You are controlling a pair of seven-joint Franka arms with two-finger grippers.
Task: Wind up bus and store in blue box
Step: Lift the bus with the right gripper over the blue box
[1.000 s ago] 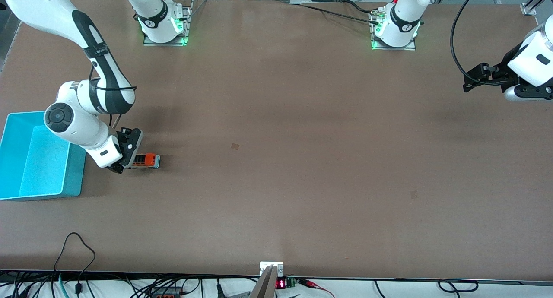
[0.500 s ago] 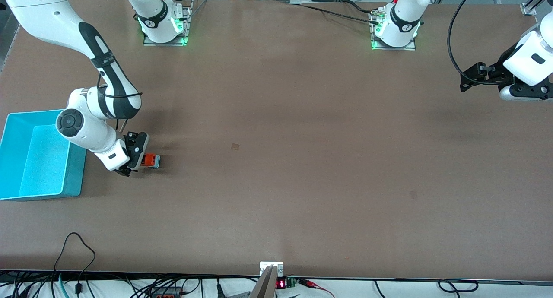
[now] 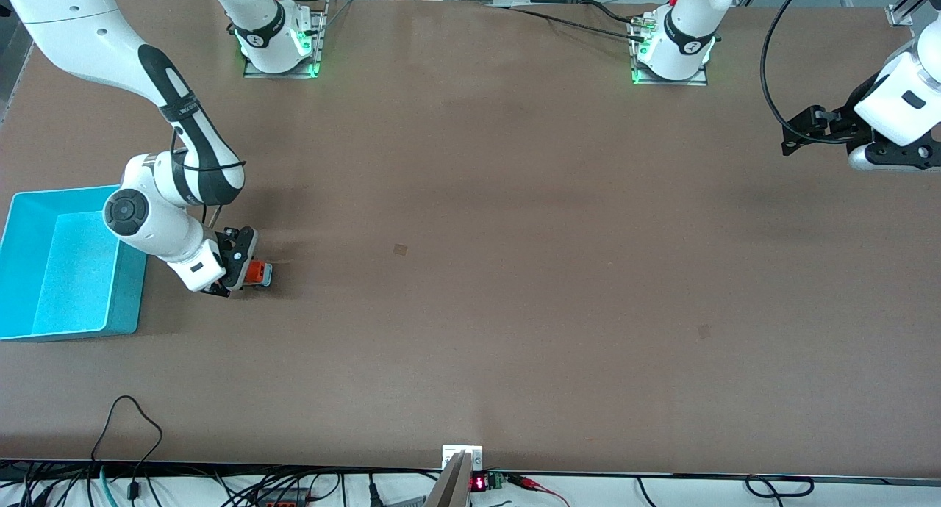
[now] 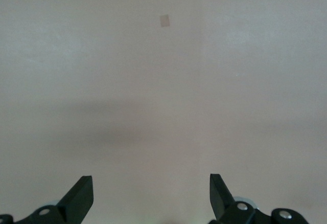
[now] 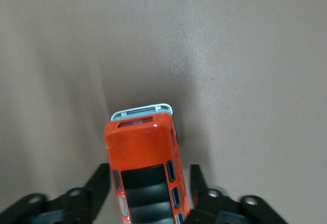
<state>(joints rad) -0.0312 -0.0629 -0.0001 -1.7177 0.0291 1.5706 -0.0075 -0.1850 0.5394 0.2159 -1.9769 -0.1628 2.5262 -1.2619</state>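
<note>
Beside the blue box [image 3: 70, 272], right gripper [image 3: 234, 272] is sliding further over the bus [image 3: 257, 273], jaws apart, straddling it; left gripper [image 4: 150, 198] is waiting, jaws apart.

Bus [image 3: 257, 272] mostly hidden under right gripper [image 3: 234, 281] in front view. Rear cut off in right wrist view.

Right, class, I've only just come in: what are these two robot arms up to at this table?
The right hand is down at the small orange toy bus on the brown table, its open fingers on either side of the bus without gripping it. The rectangular light blue plastic box stands beside them, toward the right arm's end. The left hand waits open, up over its own end of the table.
</note>
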